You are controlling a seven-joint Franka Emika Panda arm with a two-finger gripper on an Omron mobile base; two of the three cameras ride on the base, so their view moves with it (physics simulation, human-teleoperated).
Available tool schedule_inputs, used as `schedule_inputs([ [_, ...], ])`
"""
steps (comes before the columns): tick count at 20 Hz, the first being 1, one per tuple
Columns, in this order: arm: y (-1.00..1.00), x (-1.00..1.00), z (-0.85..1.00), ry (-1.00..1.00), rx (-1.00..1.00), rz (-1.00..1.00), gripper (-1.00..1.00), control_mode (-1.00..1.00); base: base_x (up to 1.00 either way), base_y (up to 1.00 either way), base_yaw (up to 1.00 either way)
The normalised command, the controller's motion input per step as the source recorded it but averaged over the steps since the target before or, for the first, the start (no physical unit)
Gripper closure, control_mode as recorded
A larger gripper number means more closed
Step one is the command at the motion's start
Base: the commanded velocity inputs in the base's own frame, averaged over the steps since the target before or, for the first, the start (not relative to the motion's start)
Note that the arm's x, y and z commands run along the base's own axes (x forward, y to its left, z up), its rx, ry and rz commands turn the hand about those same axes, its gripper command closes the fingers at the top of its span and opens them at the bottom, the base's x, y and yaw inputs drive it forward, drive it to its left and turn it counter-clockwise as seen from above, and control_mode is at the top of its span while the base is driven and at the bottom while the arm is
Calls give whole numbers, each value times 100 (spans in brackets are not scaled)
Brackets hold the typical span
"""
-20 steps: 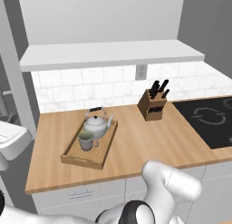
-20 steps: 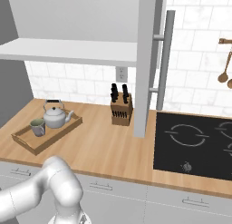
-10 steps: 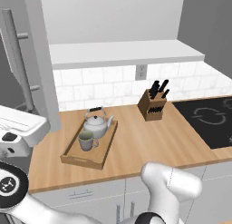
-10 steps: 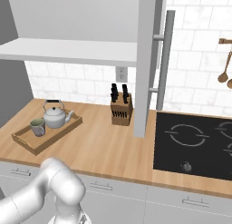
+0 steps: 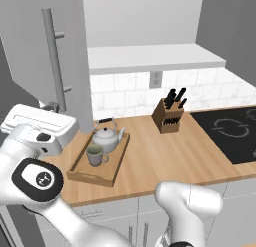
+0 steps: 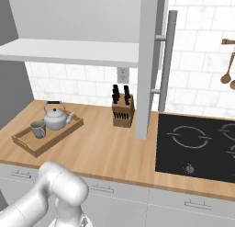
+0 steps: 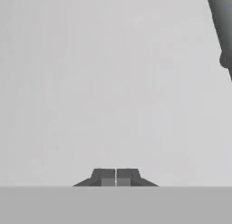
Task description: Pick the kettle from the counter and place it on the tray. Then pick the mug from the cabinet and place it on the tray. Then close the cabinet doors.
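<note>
While the left cabinet door [image 5: 47, 56] has swung further inward since a second ago, fingers [image 7: 116, 177] pressed together against its panel; kettle [image 5: 107, 137] and mug [image 5: 95, 154] sit on the tray [image 5: 112, 168] below it. Right door [image 6: 149, 65] stands open.

White tiled wall [image 6: 78, 81] is running across mid-frame, an outlet [image 6: 122, 75] sitting at its centre. A knife block [image 6: 123, 112] is standing below it, a black hob [image 6: 197, 145] lying lower right, wooden spoons [image 6: 227, 72] hanging far right.
</note>
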Motion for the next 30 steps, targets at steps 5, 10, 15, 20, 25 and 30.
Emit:
schedule_inputs([
  [5,-11,35,2,-1,0,0,100,-100,0,0,0],
  [10,-1,41,4,0,0,0,100,-100,0,0,0],
  [15,-15,38,0,2,0,0,100,-100,0,0,0],
  [20,-35,17,0,1,0,0,100,-100,0,0,0],
  [25,-32,7,0,0,0,0,100,-100,0,0,0],
  [30,-20,17,2,0,0,0,100,-100,0,0,0],
])
